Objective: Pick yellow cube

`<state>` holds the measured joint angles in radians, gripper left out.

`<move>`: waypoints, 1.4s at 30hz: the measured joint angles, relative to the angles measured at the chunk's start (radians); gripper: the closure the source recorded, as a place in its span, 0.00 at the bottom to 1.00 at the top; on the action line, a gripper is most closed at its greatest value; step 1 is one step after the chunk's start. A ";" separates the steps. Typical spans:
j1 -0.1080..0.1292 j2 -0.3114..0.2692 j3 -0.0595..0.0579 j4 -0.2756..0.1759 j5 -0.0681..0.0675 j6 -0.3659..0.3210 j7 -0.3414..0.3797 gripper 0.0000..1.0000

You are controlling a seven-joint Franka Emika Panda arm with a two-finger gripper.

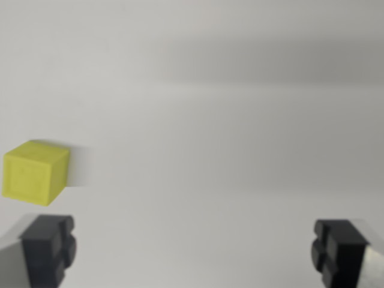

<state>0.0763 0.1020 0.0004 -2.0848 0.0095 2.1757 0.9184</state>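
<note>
Yellow cube (35,173) sits on the table (228,150) at about 9 o'clock in the wrist view, near the left edge, resting flat with its top face and two side faces showing; the corner edge between those sides points toward roughly 5 o'clock. Faint soft shadow falls off its right side at 3 o'clock. Cube is free, nothing touching it. Gripper (193,252) spread wide, nothing between the jaws; two dark fingertips show at the bottom of the frame, one (49,249) at about 7 o'clock and the other (339,251) at about 5 o'clock, well apart from each other. Cube lies just above the 7 o'clock fingertip, toward 11 o'clock from it, slightly outside the gap between the fingers rather than centred in it; a clear strip of table separates cube and fingertip. Table is plain pale grey-white, matte, with a broad darker band of shadow across the upper right around 1 to 2 o'clock. Picture is slightly soft overall, fingertip edges blurred.
</note>
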 joint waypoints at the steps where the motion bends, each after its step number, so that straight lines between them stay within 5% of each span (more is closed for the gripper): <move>1: 0.004 0.001 0.000 -0.006 0.000 0.007 0.007 0.00; 42: 0.189 0.109 0.000 -0.163 -0.001 0.278 0.303 0.00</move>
<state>0.2649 0.2110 0.0003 -2.2480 0.0089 2.4538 1.2219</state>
